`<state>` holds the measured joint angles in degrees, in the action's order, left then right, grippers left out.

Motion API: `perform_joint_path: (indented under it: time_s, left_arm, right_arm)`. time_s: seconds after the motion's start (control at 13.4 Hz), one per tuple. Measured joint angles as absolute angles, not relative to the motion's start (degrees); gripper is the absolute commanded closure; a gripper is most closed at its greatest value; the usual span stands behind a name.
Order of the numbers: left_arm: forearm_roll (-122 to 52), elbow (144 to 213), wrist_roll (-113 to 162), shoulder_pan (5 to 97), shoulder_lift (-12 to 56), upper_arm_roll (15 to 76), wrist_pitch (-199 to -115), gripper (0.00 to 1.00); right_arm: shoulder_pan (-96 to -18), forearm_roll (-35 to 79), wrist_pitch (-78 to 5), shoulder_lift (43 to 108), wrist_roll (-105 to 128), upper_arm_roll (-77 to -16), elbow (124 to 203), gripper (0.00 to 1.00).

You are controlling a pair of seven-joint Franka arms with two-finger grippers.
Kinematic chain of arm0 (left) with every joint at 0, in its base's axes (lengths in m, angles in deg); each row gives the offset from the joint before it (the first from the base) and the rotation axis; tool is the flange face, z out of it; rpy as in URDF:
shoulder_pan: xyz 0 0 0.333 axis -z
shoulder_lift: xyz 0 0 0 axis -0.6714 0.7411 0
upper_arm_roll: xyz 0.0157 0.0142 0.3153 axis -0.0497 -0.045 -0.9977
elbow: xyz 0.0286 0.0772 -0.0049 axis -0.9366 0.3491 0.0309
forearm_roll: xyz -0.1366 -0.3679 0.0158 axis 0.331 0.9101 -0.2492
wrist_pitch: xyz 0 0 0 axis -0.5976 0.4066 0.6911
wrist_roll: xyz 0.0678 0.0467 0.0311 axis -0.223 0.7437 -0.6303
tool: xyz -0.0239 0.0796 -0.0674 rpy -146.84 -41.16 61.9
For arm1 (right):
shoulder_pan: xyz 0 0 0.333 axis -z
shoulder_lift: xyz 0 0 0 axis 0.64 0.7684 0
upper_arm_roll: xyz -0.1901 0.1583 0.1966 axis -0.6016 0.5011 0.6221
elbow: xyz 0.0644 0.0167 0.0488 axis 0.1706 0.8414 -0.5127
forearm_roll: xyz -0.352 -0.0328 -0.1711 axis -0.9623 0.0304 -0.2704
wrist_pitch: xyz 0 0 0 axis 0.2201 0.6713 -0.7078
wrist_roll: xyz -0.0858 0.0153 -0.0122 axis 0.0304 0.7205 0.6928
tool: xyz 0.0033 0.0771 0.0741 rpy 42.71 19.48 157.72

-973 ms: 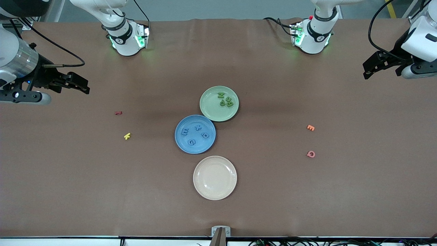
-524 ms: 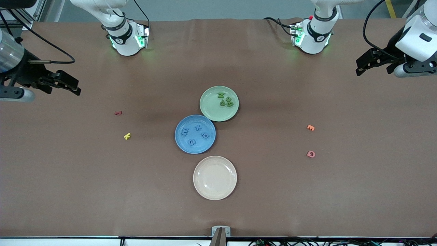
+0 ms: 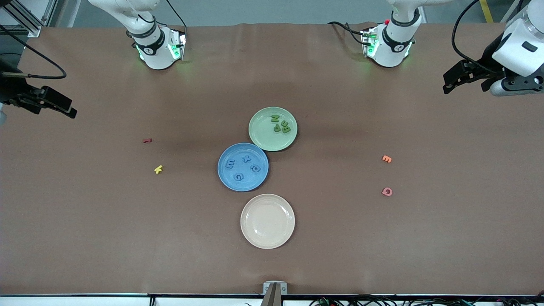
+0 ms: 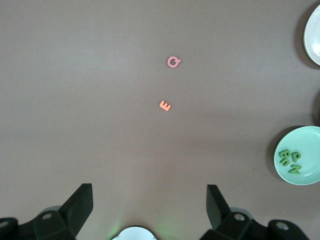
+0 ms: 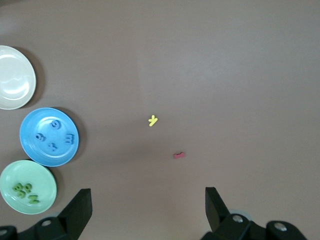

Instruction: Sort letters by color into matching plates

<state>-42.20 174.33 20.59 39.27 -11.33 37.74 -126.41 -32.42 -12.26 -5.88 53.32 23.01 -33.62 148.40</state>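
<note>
Sitting at the middle of the brown bench (image 3: 85, 238), the blue plate (image 3: 225, 180) serves as the landmark. Four blue letters (image 3: 242, 167) lie flat inside it, spaced apart. The pale green plate (image 3: 261, 136) is just beside the blue plate, farther from the front camera and a little toward the left arm's end; their rims look touching or nearly so, though I cannot tell which. Four green letters (image 3: 280, 123) lie in it, bunched close together on the part away from the blue plate. A cream plate (image 3: 267, 221) with nothing in it lies near the blue plate, nearer to the front camera, with a narrow gap between them.

Well apart from the blue plate toward the right arm's end lie a yellow K (image 3: 158, 169) and, farther from the camera than it, a small red letter (image 3: 147, 140). Well apart toward the left arm's end lie an orange letter (image 3: 386, 159) and a pink letter (image 3: 386, 191).

Both arms are raised over the bench's two ends, far from the blue plate, the left one waiting and the right one still drawing back toward its own end. The left claw (image 3: 461, 80) hangs over bare bench at its own end, fingers (image 4: 217, 202) spread wide and holding nothing. The right claw (image 3: 57, 103) hangs over its own end, fingers (image 5: 80, 207) likewise spread and holding nothing.
</note>
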Motion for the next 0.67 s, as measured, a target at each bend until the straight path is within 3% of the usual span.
perform_joint_path:
  time_s: [0.67]
  left_arm:
    - [-42.2, 174.17, 20.61, 39.2, -11.33, 37.72, -126.41, 0.0]
  right_arm:
    - [-29.67, -12.23, -5.95, 53.31, 13.43, -32.72, 147.44, 0.0]
